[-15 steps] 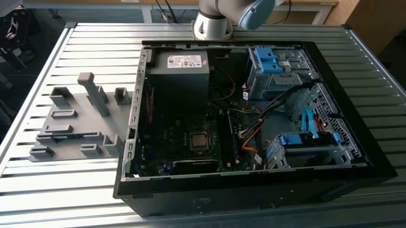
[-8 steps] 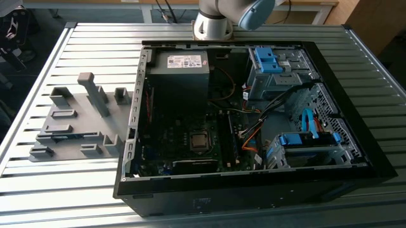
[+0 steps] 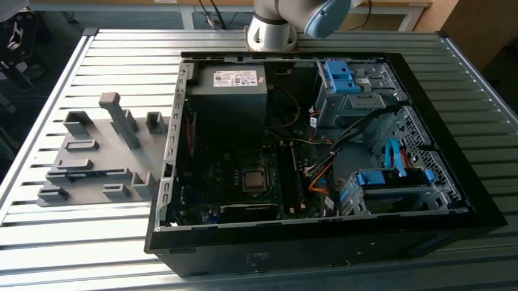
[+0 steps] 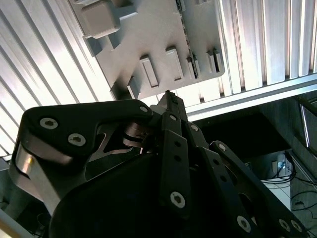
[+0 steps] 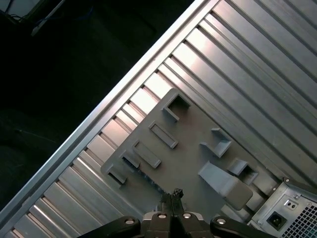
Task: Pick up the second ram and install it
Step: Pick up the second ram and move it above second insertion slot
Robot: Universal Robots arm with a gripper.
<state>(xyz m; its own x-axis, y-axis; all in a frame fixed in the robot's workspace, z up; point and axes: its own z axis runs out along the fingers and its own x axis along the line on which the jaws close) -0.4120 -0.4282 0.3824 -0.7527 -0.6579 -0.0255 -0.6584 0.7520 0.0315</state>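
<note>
Log: gripper (image 5: pixel 173 194) fingertips pressed together, holding nothing, high above the grey holder tray (image 5: pixel 190 144). The second ram (image 3: pixel 85 175) sits in a tray slot well below it. I judge that descending closed risks striking the stick or jamming against the tray.

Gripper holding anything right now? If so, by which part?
Nothing is held. In the first wrist view the gripper is shut, with nothing between its fingertips, above the grey holder tray.

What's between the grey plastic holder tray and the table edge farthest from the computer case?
Only bare slats of the ribbed metal table, up to the grey plastic holder tray; the first wrist view shows it.
</note>
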